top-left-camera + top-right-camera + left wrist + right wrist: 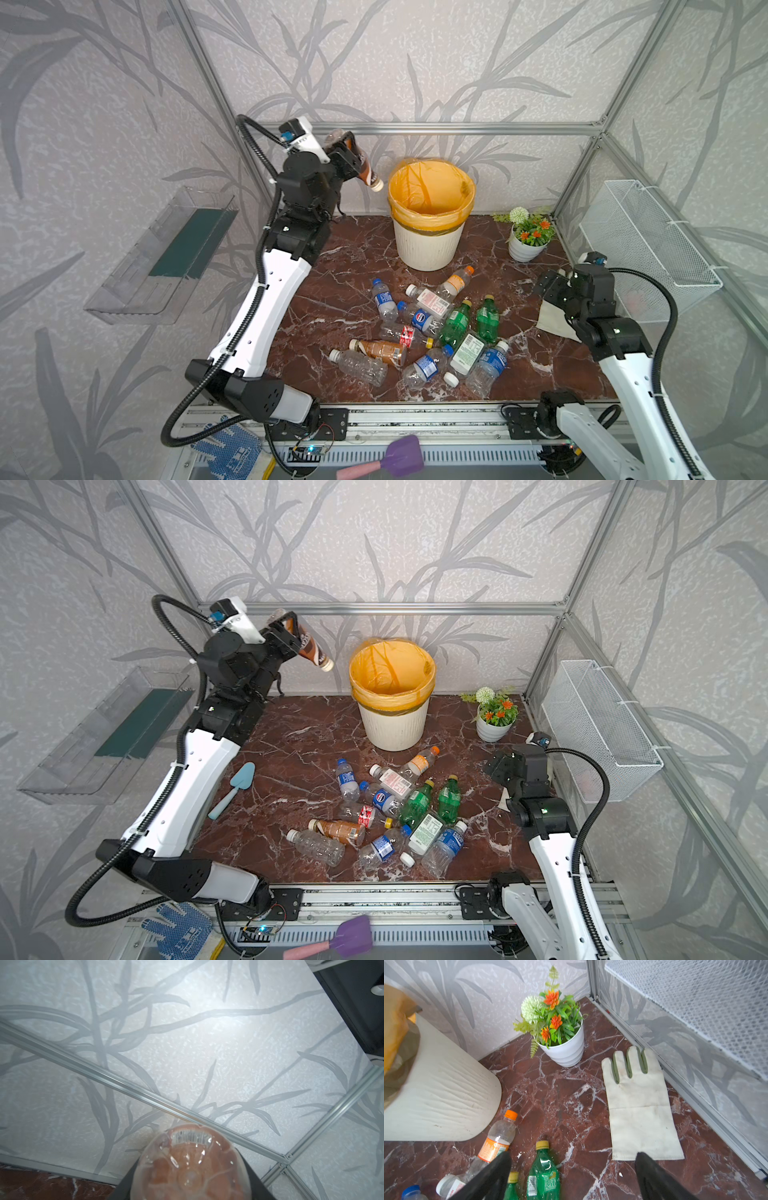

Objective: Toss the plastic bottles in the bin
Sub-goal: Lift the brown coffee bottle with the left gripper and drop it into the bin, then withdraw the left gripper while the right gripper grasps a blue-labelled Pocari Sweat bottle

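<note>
**Brown bottle aloft beside the bin, pile waiting on the bench**

Both top views first: the left pincer (347, 151) is raised high at the back left, pinching a brown bottle (368, 172) around its body. The bottle tilts cap-down, its white cap aimed at the bin (424, 245) and just left of the orange-lined rim. The bin stands upright at the back of the marble bench (332, 299). In front of it the other bottles (436, 332) lie in a loose heap, clear, green and brown. The right pincer (547, 286) hovers low on the right, near the wire basket (648, 249) and apart from the heap. A top view also shows a pale blue trowel (232, 789) lying beside the left arm.

Left wrist view: the brown bottle's round base (190, 1165) fills the lower frame, with a dark finger (124, 1184) pressed to each side. Behind it are the wall and a corner of the bench.

Right wrist view: the right pincer (573, 1155) is spread wide above the bench. A green bottle (543, 1172) and an orange-capped bottle (498, 1140) lie by one finger (492, 1178). A cream glove (639, 1105) lies flat by the other. The flower pot (564, 1051) stands in the corner, and the bin's ribbed wall (436, 1095) is at the edge of the frame.
</note>
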Available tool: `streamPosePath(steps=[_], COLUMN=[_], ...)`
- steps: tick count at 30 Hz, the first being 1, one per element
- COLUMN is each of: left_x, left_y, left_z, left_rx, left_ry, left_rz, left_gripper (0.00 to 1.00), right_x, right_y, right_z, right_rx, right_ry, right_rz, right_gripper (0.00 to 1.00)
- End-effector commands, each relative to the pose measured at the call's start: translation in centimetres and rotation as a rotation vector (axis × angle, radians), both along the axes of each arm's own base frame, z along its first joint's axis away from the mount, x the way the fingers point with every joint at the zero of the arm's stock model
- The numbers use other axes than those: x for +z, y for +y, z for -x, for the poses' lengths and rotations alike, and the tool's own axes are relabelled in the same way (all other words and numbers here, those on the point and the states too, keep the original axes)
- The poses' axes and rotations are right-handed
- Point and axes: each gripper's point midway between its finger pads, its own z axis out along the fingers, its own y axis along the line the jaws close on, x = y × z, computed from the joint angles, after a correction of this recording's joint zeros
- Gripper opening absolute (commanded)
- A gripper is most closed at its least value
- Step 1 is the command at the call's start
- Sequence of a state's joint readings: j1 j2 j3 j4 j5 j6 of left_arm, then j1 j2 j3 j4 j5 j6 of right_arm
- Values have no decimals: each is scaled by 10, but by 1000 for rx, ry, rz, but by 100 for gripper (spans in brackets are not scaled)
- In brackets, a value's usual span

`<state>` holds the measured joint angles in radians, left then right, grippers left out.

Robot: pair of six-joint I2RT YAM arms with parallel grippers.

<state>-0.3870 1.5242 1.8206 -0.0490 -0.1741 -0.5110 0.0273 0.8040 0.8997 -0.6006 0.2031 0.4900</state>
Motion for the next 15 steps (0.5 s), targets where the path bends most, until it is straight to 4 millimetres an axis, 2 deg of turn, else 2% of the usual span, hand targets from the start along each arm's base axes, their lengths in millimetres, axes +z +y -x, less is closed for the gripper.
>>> streamPosePath(steps=[1, 3, 4, 5, 6, 8, 10, 12, 15], left_x=[-39, -68, -81, -84, -80, -60, -35, -25, -27], left_y=[-48, -82, -92, -98, -105, -114, -122, -121, -111], left_z=[-46, -69, -76, -76, -73, -61, -44, -29, -8], left_rx=[13, -37, -43, -35, -30, -5, 24, 37, 67], left_ry=[91, 222, 280, 305, 302, 234, 131, 79, 82], left_rz=[-142, -208, -229, -244, -263, -306, -344, -341, -338], left_gripper=[55, 70, 76, 84, 89, 99, 99, 99, 99], right_x=[2, -6, -8, -9, -9, -6, -4, -6, -16], right_y=[20, 34, 39, 42, 46, 47, 50, 54, 60], right_z=[-17, -25, -28, -31, -32, -32, -30, -27, -19], right_rx=[124, 205, 239, 263, 285, 295, 308, 325, 345], right_ry=[-37, 1, 22, 34, 39, 30, 20, 29, 65], right_rz=[-37, -61, -67, -69, -69, -72, -82, -100, -134], right_gripper=[93, 93, 93, 93, 94, 95, 95, 95, 95])
